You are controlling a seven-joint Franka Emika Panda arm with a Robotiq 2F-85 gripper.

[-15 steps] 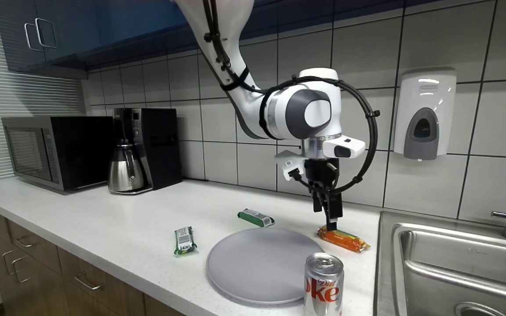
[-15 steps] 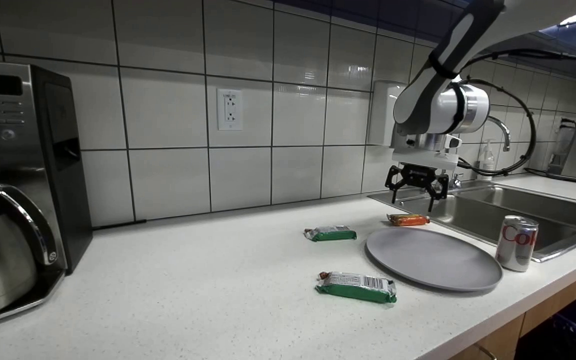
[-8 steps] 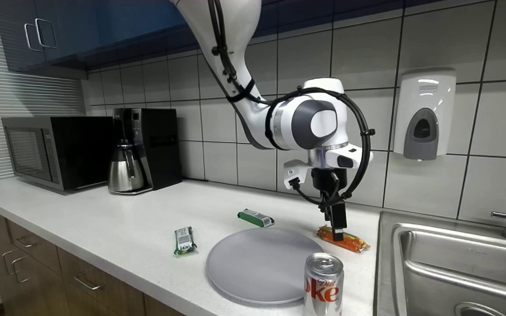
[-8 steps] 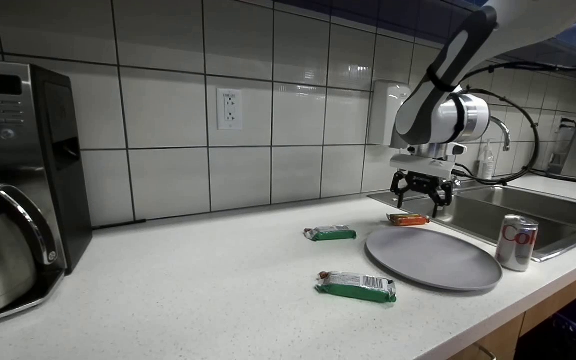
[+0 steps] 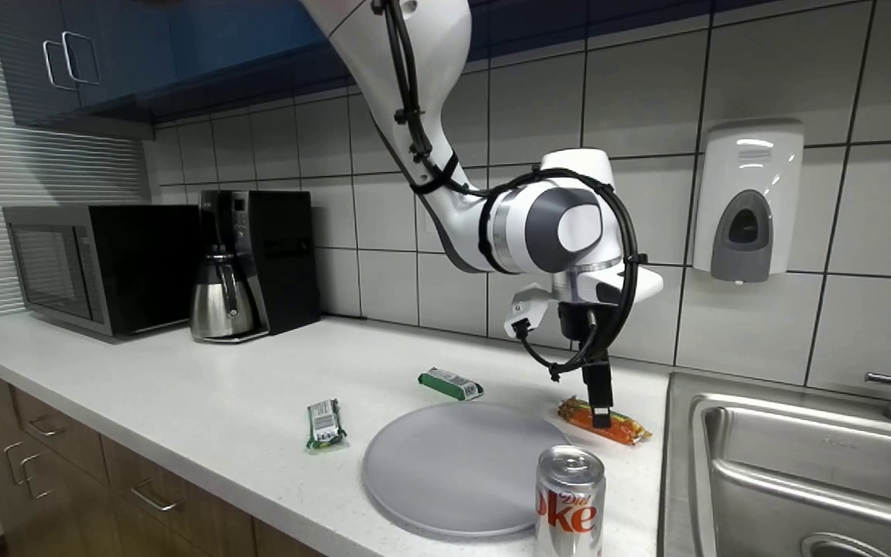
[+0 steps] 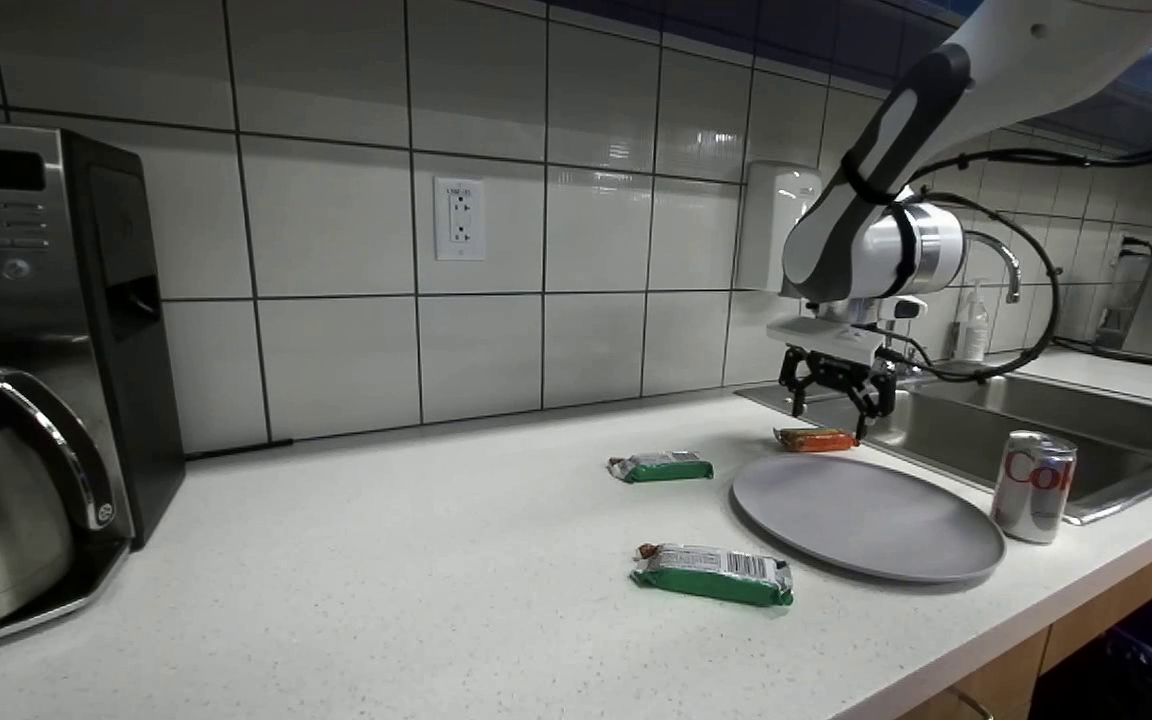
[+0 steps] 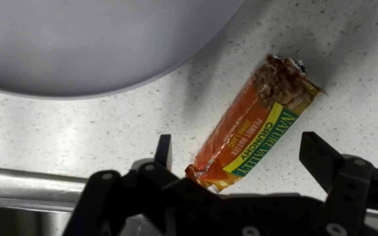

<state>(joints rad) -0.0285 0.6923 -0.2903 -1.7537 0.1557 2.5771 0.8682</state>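
Lowered and turned since the earlier frame, the gripper (image 7: 236, 147) hangs spread above the wrist view's central bar (image 7: 241, 131), not yet grasped, beside the upper-left plate (image 7: 94, 49).

Speckled white table (image 5: 244, 394), tiled wall (image 5: 449, 298)
In an exterior view, the wall rises behind the fingers (image 5: 599, 391), with a stainless-steel sink (image 5: 679, 464) near their right; well left of them stand a microwave (image 5: 140, 267) and coffee maker (image 5: 283, 263), slatted blinds (image 5: 28, 174) beyond.
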